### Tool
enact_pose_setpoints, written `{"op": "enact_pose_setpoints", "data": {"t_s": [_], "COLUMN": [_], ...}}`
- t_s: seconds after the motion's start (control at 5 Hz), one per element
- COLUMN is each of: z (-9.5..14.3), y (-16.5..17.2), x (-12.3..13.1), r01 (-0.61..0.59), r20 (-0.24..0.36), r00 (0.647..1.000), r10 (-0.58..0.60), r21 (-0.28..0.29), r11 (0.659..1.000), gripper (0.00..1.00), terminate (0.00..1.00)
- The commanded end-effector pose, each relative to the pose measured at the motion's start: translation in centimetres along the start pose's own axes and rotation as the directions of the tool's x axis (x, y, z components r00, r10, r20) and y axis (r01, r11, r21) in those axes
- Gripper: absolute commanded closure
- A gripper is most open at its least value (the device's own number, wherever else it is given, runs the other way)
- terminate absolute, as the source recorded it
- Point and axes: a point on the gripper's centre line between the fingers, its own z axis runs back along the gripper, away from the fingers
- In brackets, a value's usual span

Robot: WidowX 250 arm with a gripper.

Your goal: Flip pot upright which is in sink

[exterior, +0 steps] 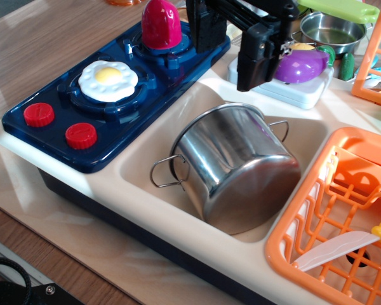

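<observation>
The shiny steel pot (pixel 232 165) lies tipped over in the cream sink (pixel 146 168). Its flat bottom faces up and toward the front right, and its mouth points down toward the back left. One wire handle (pixel 165 171) sticks out on the left and the other (pixel 280 127) on the right. My black gripper (pixel 228 67) hangs above the sink's back edge, just beyond the pot and apart from it. Its jaws stand open with nothing between them.
A blue toy stove (pixel 114 114) with a fried egg (pixel 108 79), red knobs and a magenta piece (pixel 160 24) sits left of the sink. An orange dish rack (pixel 330 222) holding a white knife is at the right. A purple eggplant (pixel 301 63) and a small steel pan (pixel 333 32) are behind.
</observation>
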Motion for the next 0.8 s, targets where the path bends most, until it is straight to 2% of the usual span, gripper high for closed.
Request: {"op": "enact_pose_setpoints", "data": {"t_s": [0.0, 0.2, 0.4, 0.6], "z": [0.0, -0.4, -1.9, -2.7], "y": [0.0, 0.5, 1.4, 1.1], "x": [0.0, 0.3, 0.8, 1.1], "r01": [0.0, 0.022, -0.015, -0.048], "r20": [0.0, -0.029, -0.04, -0.047], "r00": [1.0, 0.999, 0.999, 0.998], "r10": [0.0, -0.026, 0.004, 0.033], "r21": [0.0, -0.118, -0.291, -0.356], "r11": [1.0, 0.993, 0.957, 0.933], "gripper": [0.0, 0.0, 0.0, 0.0], "terminate": [0.0, 0.0, 0.0, 0.0]}}
